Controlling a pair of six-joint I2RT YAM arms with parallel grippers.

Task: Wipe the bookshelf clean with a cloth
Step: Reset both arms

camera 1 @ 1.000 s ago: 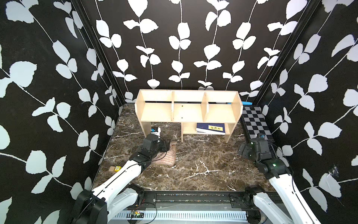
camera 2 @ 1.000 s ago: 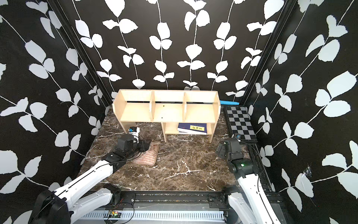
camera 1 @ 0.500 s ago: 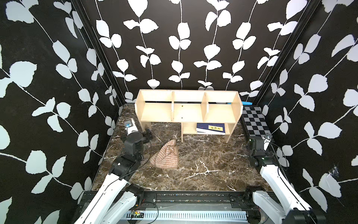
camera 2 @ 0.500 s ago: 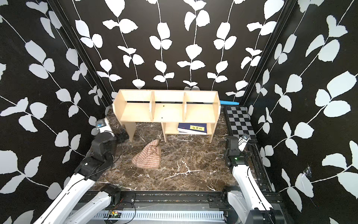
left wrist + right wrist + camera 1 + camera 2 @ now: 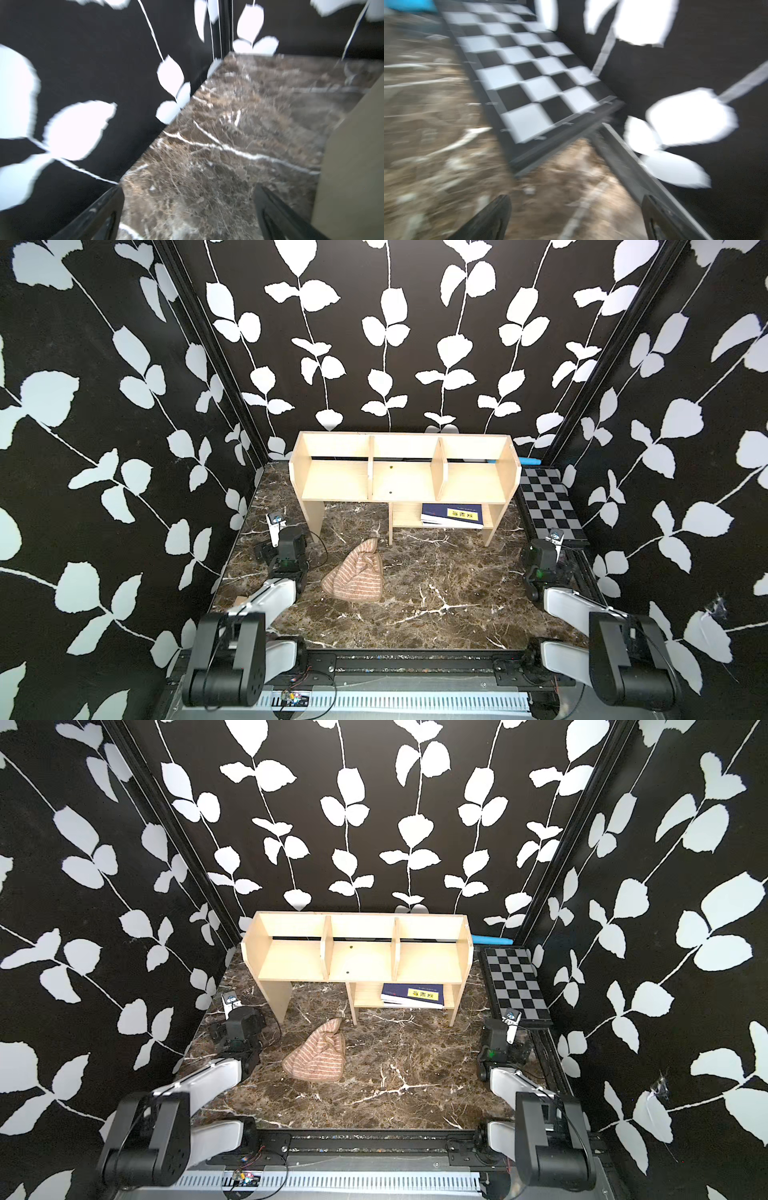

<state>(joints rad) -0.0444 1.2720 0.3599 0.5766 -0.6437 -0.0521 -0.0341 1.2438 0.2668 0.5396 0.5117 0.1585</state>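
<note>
The light-wood bookshelf (image 5: 405,479) (image 5: 357,957) stands at the back of the marble table, its three upper compartments bare. The striped pinkish-brown cloth (image 5: 355,576) (image 5: 318,1054) lies crumpled on the table in front of the shelf's left half, touched by neither gripper. My left gripper (image 5: 188,188) is open over bare marble left of the cloth, beside the shelf's left leg (image 5: 353,166). At the table's right edge my right gripper (image 5: 576,197) stands open and empty, just in front of the chequered board (image 5: 529,83).
A dark blue book with a yellow label (image 5: 453,515) lies on the shelf's small lower shelf. The chequered board (image 5: 548,506) lies along the right wall. A blue object (image 5: 528,460) lies behind the shelf's right end. Patterned walls close in three sides.
My left gripper has opened, let go of the cloth and drawn back to the left. The cloth stays on the table. The right arm has pulled back to the right edge.
</note>
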